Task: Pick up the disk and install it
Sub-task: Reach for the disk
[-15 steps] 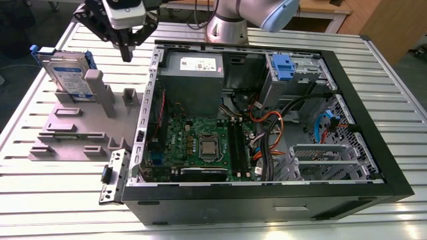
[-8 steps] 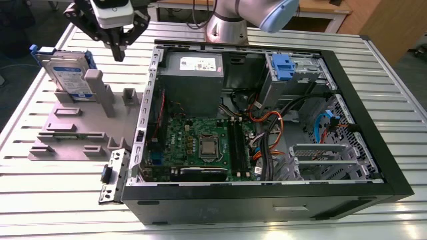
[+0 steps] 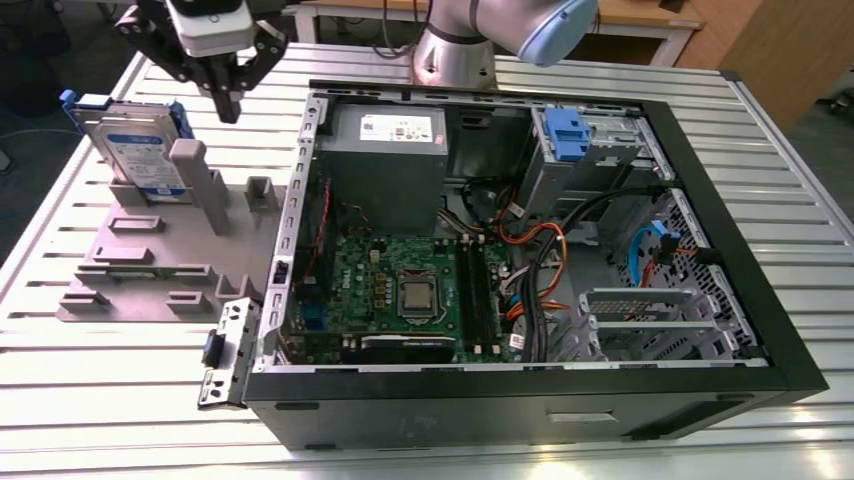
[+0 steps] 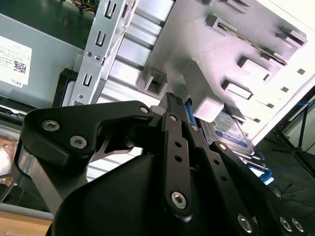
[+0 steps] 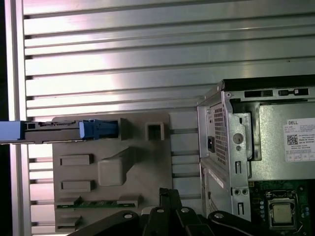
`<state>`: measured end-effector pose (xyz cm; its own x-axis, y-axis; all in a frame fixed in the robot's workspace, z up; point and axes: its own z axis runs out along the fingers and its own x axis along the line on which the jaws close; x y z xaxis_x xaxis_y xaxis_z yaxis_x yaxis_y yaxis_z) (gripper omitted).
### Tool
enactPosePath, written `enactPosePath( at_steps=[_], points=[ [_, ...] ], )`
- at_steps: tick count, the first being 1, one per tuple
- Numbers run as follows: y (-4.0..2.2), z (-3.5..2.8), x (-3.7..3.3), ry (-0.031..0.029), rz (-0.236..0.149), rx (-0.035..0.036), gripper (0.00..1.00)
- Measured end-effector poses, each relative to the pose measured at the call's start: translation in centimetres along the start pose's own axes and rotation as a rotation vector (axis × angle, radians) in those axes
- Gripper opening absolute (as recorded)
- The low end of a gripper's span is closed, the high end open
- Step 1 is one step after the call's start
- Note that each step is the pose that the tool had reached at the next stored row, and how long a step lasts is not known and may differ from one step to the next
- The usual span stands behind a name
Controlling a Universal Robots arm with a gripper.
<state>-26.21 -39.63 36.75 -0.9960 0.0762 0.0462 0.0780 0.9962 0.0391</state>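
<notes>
While the gripper [image 3: 227,103] hangs in the upper left of the exterior view with its two fingers drawn together to a single tip and nothing between them, the disk [image 3: 134,150] stands on edge in the grey holder [image 3: 147,260]. The disk is just to the exterior view's left of the gripper and lower down, so the two are near but apart. That sideways offset is the relation that counts. The fingertips sit above the strip between the holder's tall post [image 3: 194,185] and the wall of the open computer case [image 3: 300,200], not above the drive, and the disk lies on the side away from the case. Its labelled face looks toward the lower left of the exterior frame, and a narrow blue-railed edge faces upward. In the first wrist view the disk [image 5: 54,130] shows edge-on as a thin bar ending in a blue rail [image 5: 98,129]. Its long line runs along the slats of the table [image 5: 147,54], and it lies well off to one side of the gripper [image 5: 167,196], with bare holder surface between them. In the second wrist view the blue-and-white label of the disk [image 4: 231,132] shows beyond the closed fingers [image 4: 173,105]. I judge the pick-up not yet made: the drive rests untouched in its slot, outside the case.
</notes>
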Motion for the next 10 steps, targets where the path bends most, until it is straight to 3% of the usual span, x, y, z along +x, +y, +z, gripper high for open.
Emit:
enactPosePath(
  at_steps=[10],
  points=[
    [-0.01, 0.01, 0.14, 0.0, 0.0, 0.0, 0.11]
  ],
)
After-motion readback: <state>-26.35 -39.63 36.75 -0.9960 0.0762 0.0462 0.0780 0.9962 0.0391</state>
